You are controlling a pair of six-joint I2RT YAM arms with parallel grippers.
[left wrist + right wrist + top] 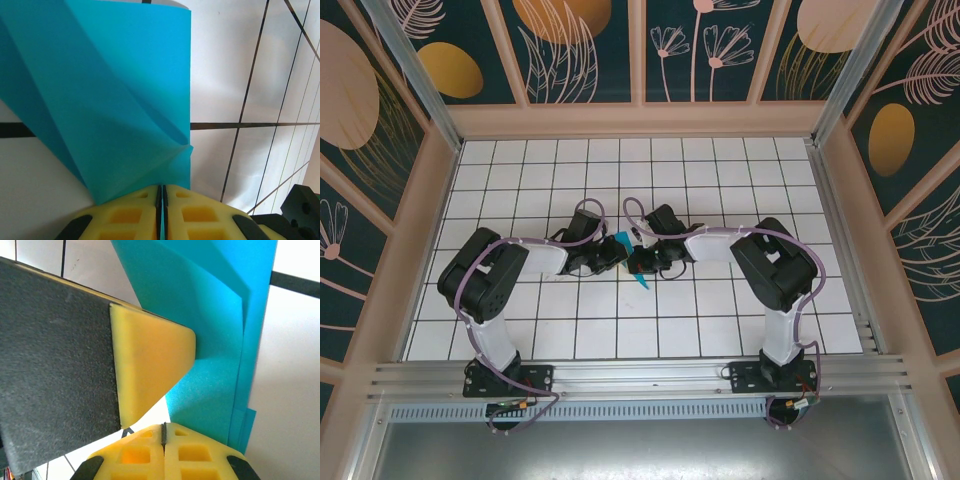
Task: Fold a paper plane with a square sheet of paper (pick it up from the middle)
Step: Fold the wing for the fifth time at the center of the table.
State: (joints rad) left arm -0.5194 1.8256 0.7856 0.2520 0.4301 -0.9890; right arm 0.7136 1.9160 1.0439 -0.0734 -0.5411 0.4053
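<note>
Fingers (135, 215) tight on paper (125, 100), arms (490, 275) inward.

Paper (125, 100) smooth, matt — tool pads (137, 457) yel. foam.

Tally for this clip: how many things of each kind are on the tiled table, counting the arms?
Cyan paper: 1
Robot arms: 2, left arm and right arm
Total: 3
</note>
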